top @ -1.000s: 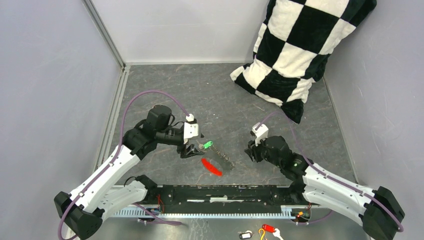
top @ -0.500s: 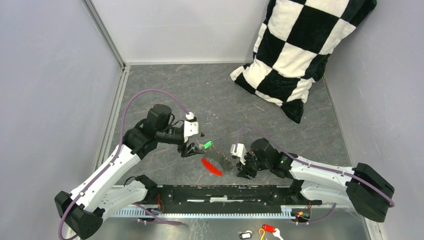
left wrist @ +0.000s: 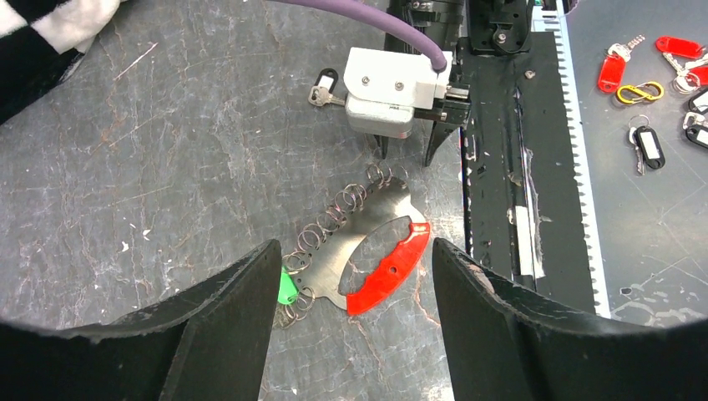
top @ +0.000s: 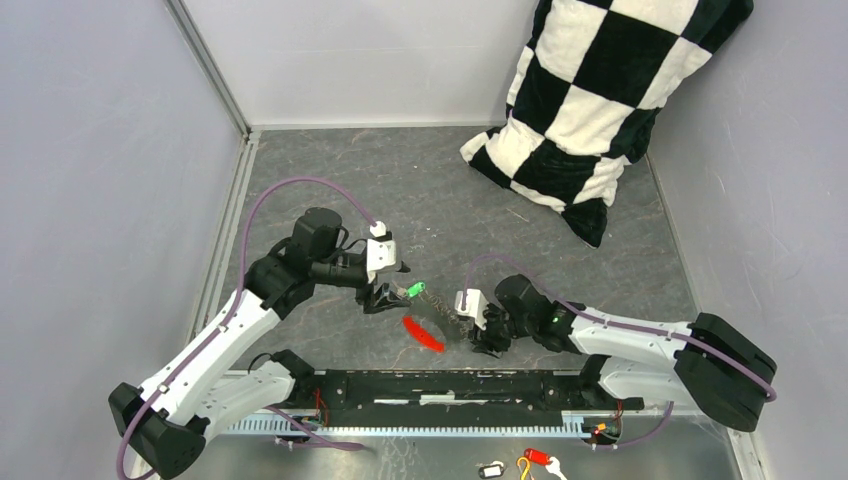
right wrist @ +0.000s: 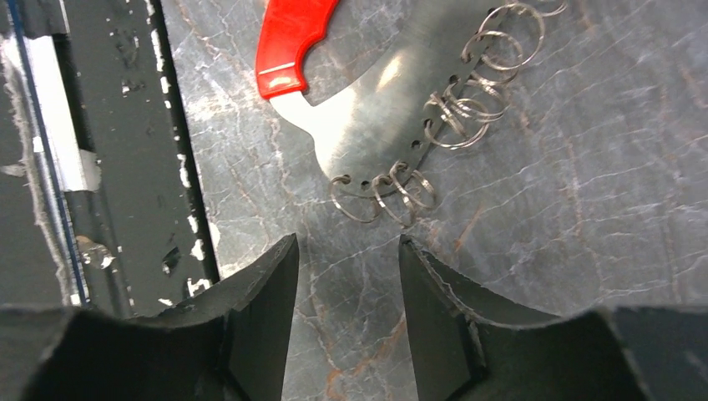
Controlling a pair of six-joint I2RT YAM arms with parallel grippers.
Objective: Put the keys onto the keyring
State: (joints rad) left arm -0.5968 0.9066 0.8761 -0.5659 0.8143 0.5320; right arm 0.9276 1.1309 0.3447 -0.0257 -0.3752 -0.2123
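The keyring (left wrist: 334, 213) is a row of thin wire loops threaded along the edge of a shiny curved metal plate (right wrist: 376, 117) lying flat on the floor. A long red plastic piece (left wrist: 388, 267) runs along the plate's other edge, and a short green tag (left wrist: 286, 288) sits at one end of the loops. My left gripper (left wrist: 355, 251) hangs open above that green end. The right gripper (right wrist: 348, 242) is open just short of the last loops (right wrist: 388, 192), with bare floor between its fingers. A small metal key with a dark-framed tag (left wrist: 321, 88) lies beside the right wrist.
A black-and-white checkered pillow (top: 590, 110) leans in the back right corner. The black base rail (top: 450, 385) runs along the near edge, close to the plate. Spare tagged keys (left wrist: 643, 75) lie on the metal shelf beyond the rail. Grey walls close in on both sides.
The right arm has swung left and down to the loops' near end, and its jaws have widened. The left arm and the plate have not moved.
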